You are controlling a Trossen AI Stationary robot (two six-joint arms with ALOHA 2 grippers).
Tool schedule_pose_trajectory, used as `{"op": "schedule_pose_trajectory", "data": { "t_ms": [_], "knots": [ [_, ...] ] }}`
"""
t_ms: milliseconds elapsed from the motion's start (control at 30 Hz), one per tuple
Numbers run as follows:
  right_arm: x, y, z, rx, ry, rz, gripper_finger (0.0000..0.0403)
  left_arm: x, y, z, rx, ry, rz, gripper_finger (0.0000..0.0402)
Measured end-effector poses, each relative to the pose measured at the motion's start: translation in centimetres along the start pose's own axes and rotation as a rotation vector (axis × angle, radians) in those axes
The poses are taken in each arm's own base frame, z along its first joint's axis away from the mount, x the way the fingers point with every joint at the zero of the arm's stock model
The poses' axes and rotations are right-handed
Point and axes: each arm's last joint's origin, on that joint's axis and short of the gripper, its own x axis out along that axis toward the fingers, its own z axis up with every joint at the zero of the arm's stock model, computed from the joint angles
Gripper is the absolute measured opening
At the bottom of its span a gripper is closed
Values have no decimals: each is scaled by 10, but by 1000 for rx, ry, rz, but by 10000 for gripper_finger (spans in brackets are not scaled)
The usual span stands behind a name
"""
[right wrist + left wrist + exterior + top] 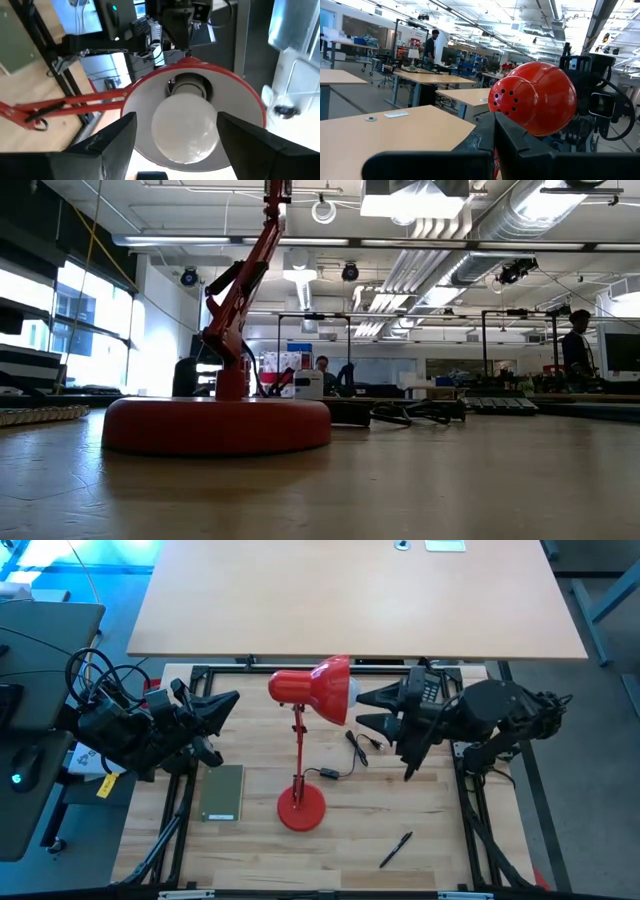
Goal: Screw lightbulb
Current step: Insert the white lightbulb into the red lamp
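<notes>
While the lightbulb (186,124) sits base-first in the socket of the red lamp shade (318,688) at upper centre of the overhead frame, the right gripper (358,708) flanks the shade's mouth, jaws apart, one on either side of the bulb. At left, the left gripper (232,703) waits beside the shade, jaws together.

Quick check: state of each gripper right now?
Left gripper: shut, empty, beside the lamp shade.
Right gripper: jaws open on either side of the lightbulb in the shade, no grip visible.
</notes>
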Motion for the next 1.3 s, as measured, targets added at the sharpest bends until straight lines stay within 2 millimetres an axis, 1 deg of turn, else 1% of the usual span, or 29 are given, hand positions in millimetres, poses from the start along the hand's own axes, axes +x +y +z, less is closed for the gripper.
{"op": "schedule_pose_trajectory", "data": {
  "t_ms": [133,267,467,600,667,767,867,1100,1200,1300],
  "knots": [
    [-1,0,2,-48,2,-1,268,0,0,0,0,0,0,0],
    [-2,2,1,-98,64,7,268,0,0,0,0,0,0,0],
    [-2,8,-1,-94,87,56,268,0,0,0,-1,0,0,0],
    [-2,6,-1,-107,104,33,268,0,0,1,-7,-2,0,0],
    [-2,0,0,-72,105,-21,268,0,0,1,-13,-3,0,0],
    [-5,-7,0,35,60,-68,268,0,0,1,-26,-4,0,0],
    [-9,-8,1,115,27,-67,268,0,0,1,-26,-4,0,0],
    [-11,-7,4,227,1,-61,268,-1,1,2,-30,-3,-3,0],
    [-11,-8,4,228,-1,-62,268,-1,1,2,-29,-3,-3,0],
    [-11,-7,4,181,1,-60,268,-1,1,2,-30,-4,-3,0]
  ]
}}
